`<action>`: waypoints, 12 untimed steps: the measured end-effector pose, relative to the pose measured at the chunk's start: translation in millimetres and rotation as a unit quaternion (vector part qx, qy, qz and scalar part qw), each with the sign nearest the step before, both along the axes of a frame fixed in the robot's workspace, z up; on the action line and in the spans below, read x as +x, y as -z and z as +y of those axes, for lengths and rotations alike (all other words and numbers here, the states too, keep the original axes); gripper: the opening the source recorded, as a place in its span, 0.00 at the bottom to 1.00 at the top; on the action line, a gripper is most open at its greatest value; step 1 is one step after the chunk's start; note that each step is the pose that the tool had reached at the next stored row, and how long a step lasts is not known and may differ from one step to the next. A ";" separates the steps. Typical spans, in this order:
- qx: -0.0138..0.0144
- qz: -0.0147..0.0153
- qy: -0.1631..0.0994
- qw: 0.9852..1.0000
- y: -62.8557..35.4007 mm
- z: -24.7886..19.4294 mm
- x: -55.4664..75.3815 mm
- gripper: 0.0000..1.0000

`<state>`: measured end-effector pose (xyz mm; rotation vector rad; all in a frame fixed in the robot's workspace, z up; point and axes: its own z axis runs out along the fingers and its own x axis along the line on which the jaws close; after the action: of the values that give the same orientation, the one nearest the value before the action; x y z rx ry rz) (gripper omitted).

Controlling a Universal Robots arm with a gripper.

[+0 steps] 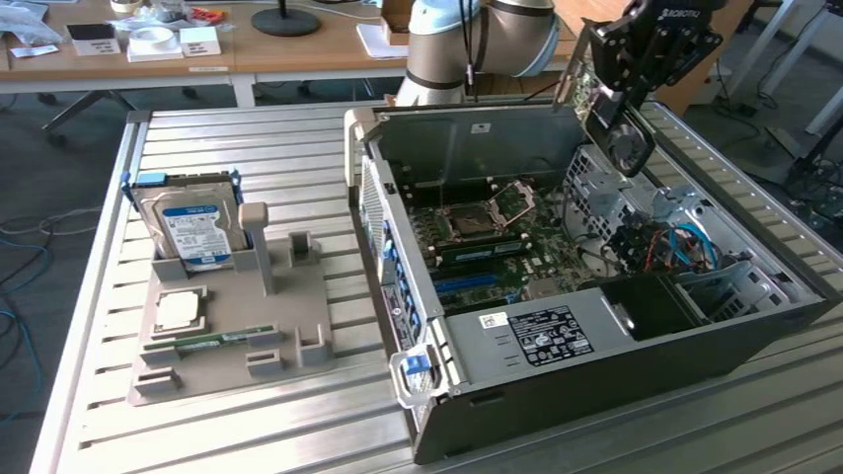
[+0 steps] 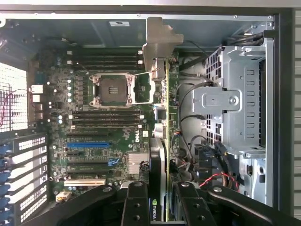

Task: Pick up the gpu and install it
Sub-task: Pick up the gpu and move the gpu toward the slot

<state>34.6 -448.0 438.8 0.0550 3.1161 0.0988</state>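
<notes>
Above the open case (image 1: 658, 385), toward the exterior view's right, my claw (image 1: 630, 79) hangs with the gpu (image 1: 627, 143) in it. My jaws are partway closed and pinched on the card. The card dangles on edge with its round fan face showing, over the far right part of the case and up clear of the motherboard (image 1: 495, 247). It is not seated!

Over on the exterior view's left sits the grey tray (image 1: 296, 296) on the slatted table (image 1: 224, 138). The drive (image 1: 191, 229) stands upright at the tray's far end. A square chip (image 1: 178, 311) lies flat nearer, and a RAM stick (image 1: 217, 341) lies in its slot nearer again.

Now down the wrist view: my claw (image 2: 162, 197) has its black fingers (image 2: 136, 202) either side of the gpu (image 2: 160, 160), which I see edge-on. Its pale bracket (image 2: 157, 42) is at the end away from my fingers. Below it spreads the motherboard (image 2: 94, 136), with the socket (image 2: 113, 88) bare and open and a blue slot (image 2: 87, 145) beside the card's line. On the card's other side are loose cables (image 2: 188, 99), then the metal drive cage (image 2: 235, 99). How high the card rides over the board I cannot tell from here.
</notes>
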 end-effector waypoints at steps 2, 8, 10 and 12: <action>0.000 0.000 0.000 1.000 -0.1 0.0 1.2 0.27; 0.000 0.000 0.000 1.000 0.0 0.0 2.3 0.27; 0.000 0.000 0.000 1.000 -0.1 0.0 2.7 0.27; 0.000 0.000 0.000 1.000 0.0 0.0 3.1 0.27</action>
<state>37.7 -448.0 438.8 0.0552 3.1161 0.0987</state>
